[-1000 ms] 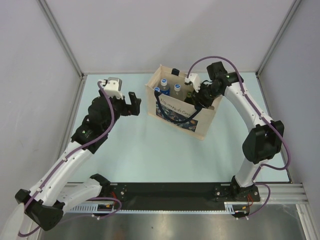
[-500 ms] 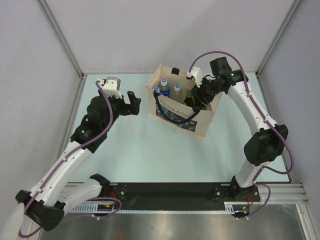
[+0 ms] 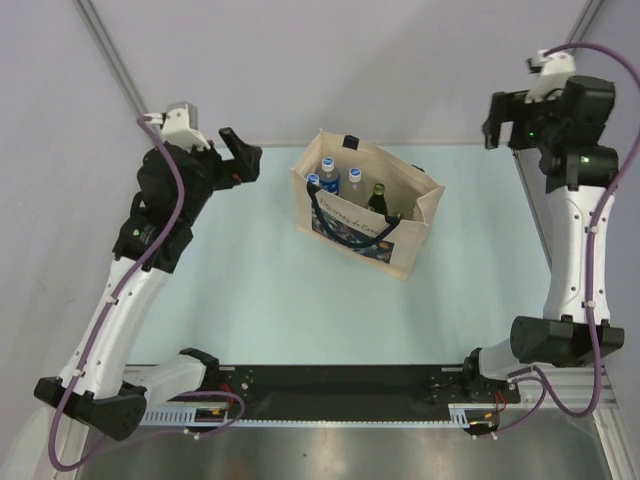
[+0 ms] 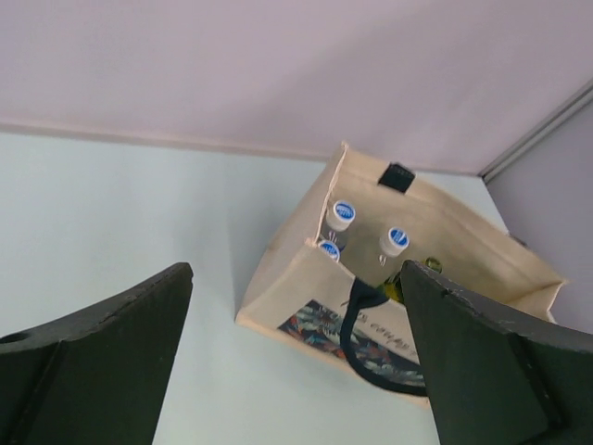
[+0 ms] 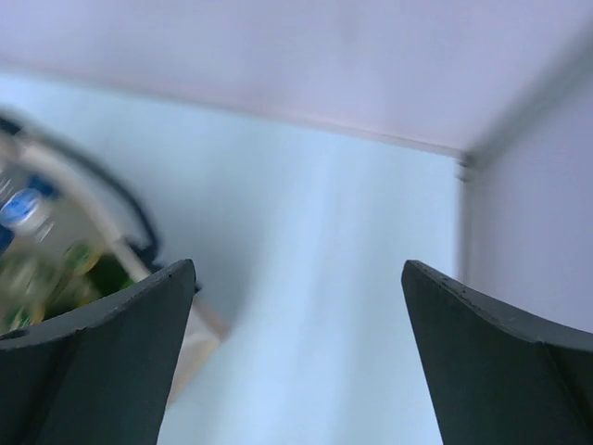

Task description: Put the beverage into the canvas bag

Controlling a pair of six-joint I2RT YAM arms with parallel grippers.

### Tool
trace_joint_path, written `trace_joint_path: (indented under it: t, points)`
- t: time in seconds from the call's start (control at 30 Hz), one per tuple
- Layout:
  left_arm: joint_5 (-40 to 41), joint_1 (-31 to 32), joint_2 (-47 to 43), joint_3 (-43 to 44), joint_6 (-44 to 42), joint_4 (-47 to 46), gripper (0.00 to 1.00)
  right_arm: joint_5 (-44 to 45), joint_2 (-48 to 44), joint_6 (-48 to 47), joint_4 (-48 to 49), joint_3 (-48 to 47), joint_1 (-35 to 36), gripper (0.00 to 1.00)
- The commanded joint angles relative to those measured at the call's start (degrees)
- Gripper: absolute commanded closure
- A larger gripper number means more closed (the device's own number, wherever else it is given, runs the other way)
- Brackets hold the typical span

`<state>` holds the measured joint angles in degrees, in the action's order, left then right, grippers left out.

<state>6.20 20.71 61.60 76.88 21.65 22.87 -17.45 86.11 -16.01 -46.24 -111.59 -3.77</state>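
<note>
The beige canvas bag [image 3: 352, 226] stands upright in the middle of the table, navy handles hanging over its printed front. Inside it stand three clear bottles with blue caps [image 3: 328, 163] and a green beverage bottle [image 3: 379, 190]. My left gripper [image 3: 238, 158] hovers open, high and left of the bag, and holds nothing. My right gripper [image 3: 493, 122] is open and empty, raised by the far right corner, well away from the bag. The left wrist view looks down on the bag [image 4: 463, 252], the blue caps [image 4: 396, 239] and the green bottle [image 4: 432, 267].
Grey walls with metal posts close off the table at the back and both sides. The right wrist view is blurred, with the bag's edge [image 5: 65, 185] at its left and the back right wall corner [image 5: 463, 167] ahead. Both arm bases sit on the near rail [image 3: 330, 385].
My right gripper opened, left the green bottle in the bag, rose out and swung to the far right corner. My left arm lifted and drew back to the left.
</note>
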Motion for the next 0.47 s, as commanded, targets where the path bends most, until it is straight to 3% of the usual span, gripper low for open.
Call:
trace_joint_path:
  t: [0.0,0.23,0.43]
  points:
    - [3.90,-0.49,0.01,7.32,-1.25,4.28,0.00,23.11,-4.27,15.74,8.79,5.49,-4.66,0.00]
    - [6.46,-0.85,-2.45,7.32,-6.61,4.99,0.00,28.87,-9.64,17.77,13.10,12.44,-9.59,0.00]
    - [6.55,-0.93,-3.51,6.35,-8.46,5.16,0.00,26.95,-12.36,13.12,16.70,15.96,-9.68,0.00]
